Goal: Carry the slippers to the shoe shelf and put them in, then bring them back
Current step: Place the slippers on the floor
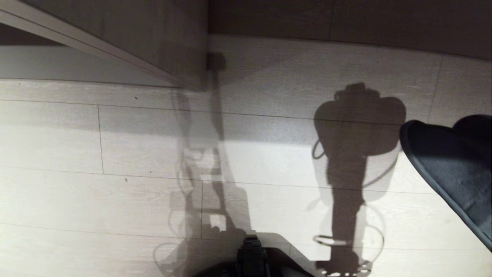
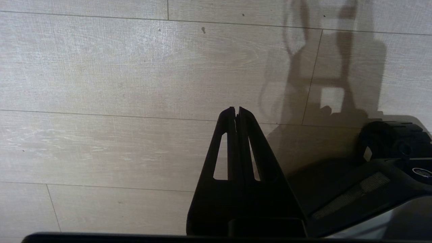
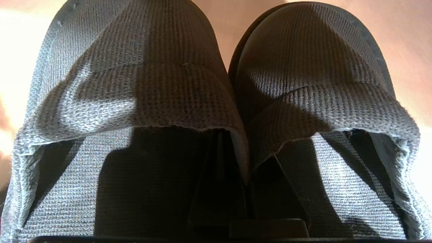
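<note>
- Floor (image 1: 269, 154): pale wood-look planks filled most of the head view, crossed by the robot's own shadows.
- Cabinet panel (image 1: 153, 38): a grey-beige laminate corner stood at the upper left of the head view. Whether it belonged to the shoe shelf could not be told; no open bay showed.
- Slippers (image 3: 216, 101): the dark blue-grey pair hung off the floor at the far right of the head view, soles facing the camera. In the right wrist view they sat side by side, toes pointing away, inner edges pressed together.
- Right gripper (image 3: 248, 179): clenched on the slippers, fingers pinching the two touching inner walls at the open backs.
- Left gripper (image 2: 236, 109): clenched on nothing, parked above bare floor, tips meeting.
- Handling, judged: light, soft knit uppers, thin flexible soles. They would likely sag and swing in a one-point hold. The paired inner edges near the mouth looked the sensible hold, taking both at once.
- Writing: no brand, label or lettering was legible anywhere.
</note>
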Controlling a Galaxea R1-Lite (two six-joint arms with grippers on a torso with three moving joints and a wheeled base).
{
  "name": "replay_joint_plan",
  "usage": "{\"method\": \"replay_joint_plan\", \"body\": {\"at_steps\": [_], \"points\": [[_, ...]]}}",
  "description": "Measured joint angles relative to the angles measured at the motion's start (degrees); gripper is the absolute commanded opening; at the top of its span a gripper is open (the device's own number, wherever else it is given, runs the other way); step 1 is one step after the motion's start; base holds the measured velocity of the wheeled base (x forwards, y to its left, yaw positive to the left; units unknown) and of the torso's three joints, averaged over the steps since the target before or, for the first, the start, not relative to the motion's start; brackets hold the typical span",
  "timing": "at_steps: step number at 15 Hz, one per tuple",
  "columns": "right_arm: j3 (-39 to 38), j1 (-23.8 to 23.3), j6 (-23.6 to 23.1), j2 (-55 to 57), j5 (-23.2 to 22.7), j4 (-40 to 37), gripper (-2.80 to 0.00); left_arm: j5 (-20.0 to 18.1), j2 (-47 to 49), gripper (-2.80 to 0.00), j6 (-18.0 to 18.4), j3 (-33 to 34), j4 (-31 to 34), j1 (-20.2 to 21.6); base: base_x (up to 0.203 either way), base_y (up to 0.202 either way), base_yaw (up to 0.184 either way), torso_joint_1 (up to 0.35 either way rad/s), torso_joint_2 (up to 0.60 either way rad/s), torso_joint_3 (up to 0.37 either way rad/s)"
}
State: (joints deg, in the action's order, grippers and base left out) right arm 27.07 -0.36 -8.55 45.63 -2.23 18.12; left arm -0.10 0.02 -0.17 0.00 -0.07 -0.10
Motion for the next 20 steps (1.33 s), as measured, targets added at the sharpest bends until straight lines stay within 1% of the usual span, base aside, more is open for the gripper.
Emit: {"method": "replay_joint_plan", "body": {"at_steps": [3, 6, 9, 10, 12, 13, 14, 17, 20], "points": [[7.69, 0.12, -0.63, 20.53, 0.03, 16.93, -2.8, -0.01, 0.0, -2.8, 0.1, 0.0, 0.0, 0.0, 0.0, 0.0, 0.0, 0.0, 0.0, 0.0], [17.0, 0.18, -0.97, 37.54, 0.12, 33.98, -2.8, 0.0, 0.0, -2.8, 0.17, 0.0, 0.0, 0.0, 0.0, 0.0, 0.0, 0.0, 0.0, 0.0], [23.29, 0.16, -1.15, 49.73, 1.17, 52.27, -2.8, 0.02, 0.0, -2.8, 0.17, 0.0, 0.0, 0.02, 0.0, 0.0, 0.0, 0.0, 0.0, 0.0], [24.02, -0.01, -1.11, 52.85, 1.56, 57.86, -2.8, 0.0, 0.0, -2.8, 0.17, 0.0, 0.0, 0.0, 0.0, 0.0, 0.0, 0.0, 0.0, 0.0], [24.1, -0.49, -0.96, 57.53, 2.07, 65.76, -2.8, 0.02, 0.0, -2.8, 0.17, 0.0, 0.0, -0.01, 0.0, 0.0, 0.0, 0.0, 0.0, 0.0], [23.97, -0.68, -0.92, 59.41, 2.58, 68.16, -2.8, 0.0, 0.0, -2.8, 0.17, 0.0, 0.0, 0.0, 0.0, 0.0, 0.0, 0.0, 0.0, 0.0], [23.63, -0.76, -0.67, 60.82, 3.2, 68.87, -2.8, 0.02, 0.0, -2.8, 0.17, 0.0, 0.0, 0.0, 0.0, 0.0, 0.0, 0.0, 0.0, 0.0], [21.93, -0.79, 1.84, 63.42, 3.91, 69.03, -2.8, 0.02, 0.0, -2.8, 0.2, 0.0, 0.0, 0.02, 0.0, 0.0, 0.0, 0.0, 0.0, 0.0], [22.34, -0.95, 2.98, 65.95, 3.99, 69.11, -2.8, 0.0, 0.0, -2.8, 0.17, 0.0, -0.02, 0.0, 0.0, 0.0, 0.0, 0.0, 0.0, 0.0]]}}
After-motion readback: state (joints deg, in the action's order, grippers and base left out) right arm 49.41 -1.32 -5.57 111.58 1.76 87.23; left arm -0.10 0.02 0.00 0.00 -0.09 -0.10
